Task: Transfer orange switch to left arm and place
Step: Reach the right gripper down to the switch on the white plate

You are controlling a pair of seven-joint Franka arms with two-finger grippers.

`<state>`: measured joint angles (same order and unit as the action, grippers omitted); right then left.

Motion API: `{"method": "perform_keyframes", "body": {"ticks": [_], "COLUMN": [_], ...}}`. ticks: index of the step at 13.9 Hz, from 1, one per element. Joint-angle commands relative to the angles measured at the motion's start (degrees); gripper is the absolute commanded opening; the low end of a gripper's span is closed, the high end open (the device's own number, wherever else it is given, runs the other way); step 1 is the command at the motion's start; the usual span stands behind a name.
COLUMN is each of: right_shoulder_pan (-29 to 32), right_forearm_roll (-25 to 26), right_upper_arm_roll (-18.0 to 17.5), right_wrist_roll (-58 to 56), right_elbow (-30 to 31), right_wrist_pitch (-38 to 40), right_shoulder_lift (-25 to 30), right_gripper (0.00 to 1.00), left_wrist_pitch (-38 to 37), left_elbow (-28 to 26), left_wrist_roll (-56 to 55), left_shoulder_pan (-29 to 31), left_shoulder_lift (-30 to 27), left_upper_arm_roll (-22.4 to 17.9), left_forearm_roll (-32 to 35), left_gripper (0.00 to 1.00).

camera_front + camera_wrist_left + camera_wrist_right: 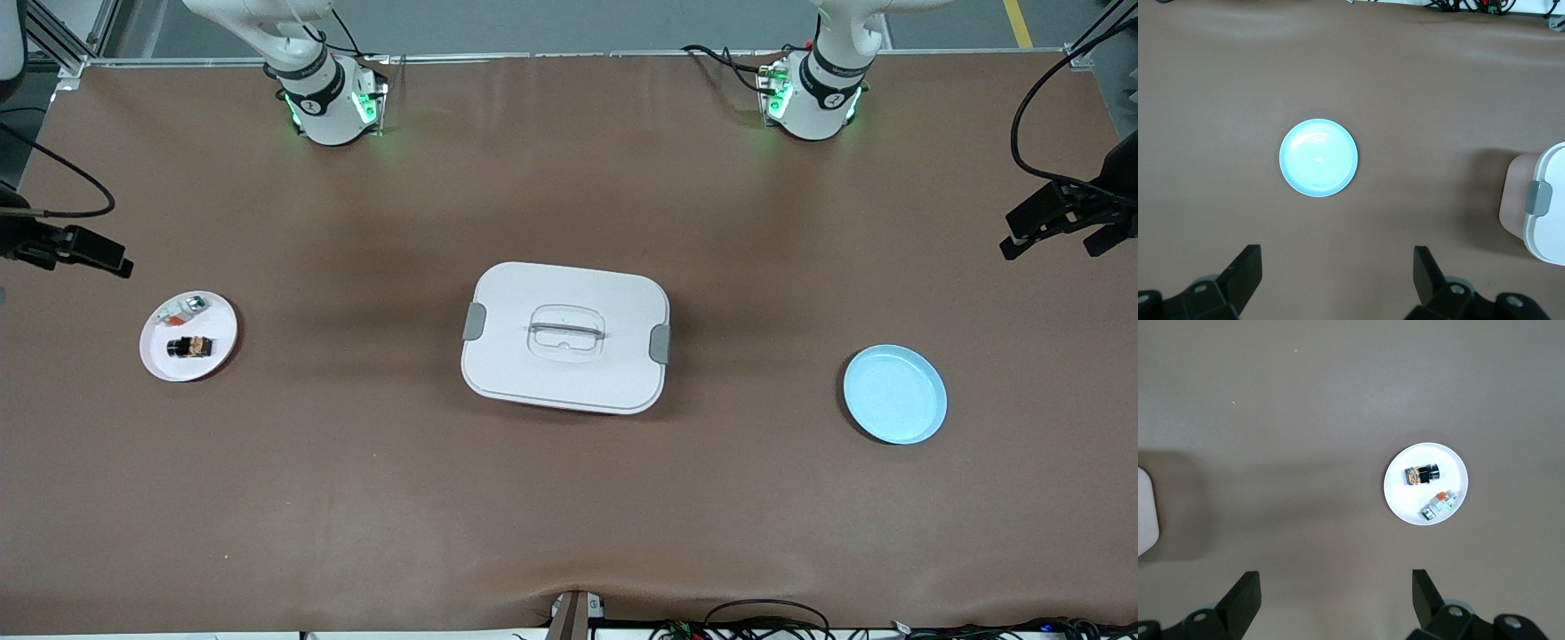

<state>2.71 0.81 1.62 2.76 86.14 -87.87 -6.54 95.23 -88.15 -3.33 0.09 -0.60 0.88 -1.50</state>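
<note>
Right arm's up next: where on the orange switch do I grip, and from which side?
Come straight down from above with the right gripper, fingers open. The orange switch lies on its side on the white plate, so close across the middle of its black body. Keep clear of the small white part lying beside it on the plate, farther from the front camera.

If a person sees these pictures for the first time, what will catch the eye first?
Probably the big white box in the middle of the brown table. Next come two small plates: a white plate holding the orange switch toward the right arm's end, and a bare light blue plate toward the left arm's end.
</note>
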Motion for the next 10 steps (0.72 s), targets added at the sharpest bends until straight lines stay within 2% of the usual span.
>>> {"method": "perform_keyframes", "body": {"ticks": [1,4,7,10], "right_shoulder_pan": [1.2,2.5,7.5,10.1], "right_forearm_roll": [0.0,0.0,0.0,0.9], "right_upper_arm_roll": [-0.6,-0.6,-0.6,-0.5], "right_wrist_roll": [-0.5,-1.0,-9.9,-16.4], "right_elbow": [-0.3,4.5,10.2,13.6], "right_wrist_pitch": [-1.0,-5.2,-11.8,-16.4], "right_shoulder_lift": [-2.0,-2.2,-2.4,-5.0], "right_gripper": [1.0,1.0,1.0,1.0], "left_wrist_pitch": [-0.4,-0.4,-0.4,-0.4], "left_elbow": [0.9,0.9,0.9,0.9], "left_wrist_roll": [0.8,0.9,0.9,0.9], "left_shoulder_pan": [-0.2,-0.2,-0.2,-0.2], "left_shoulder_lift": [-0.2,-0.2,-0.2,-0.2], "left_upper_arm_roll": [-0.1,-0.1,-0.1,-0.1], "left_forearm_roll": [-0.8,-0.8,-0.8,-0.8], "left_gripper": [1.0,1.0,1.0,1.0]}}
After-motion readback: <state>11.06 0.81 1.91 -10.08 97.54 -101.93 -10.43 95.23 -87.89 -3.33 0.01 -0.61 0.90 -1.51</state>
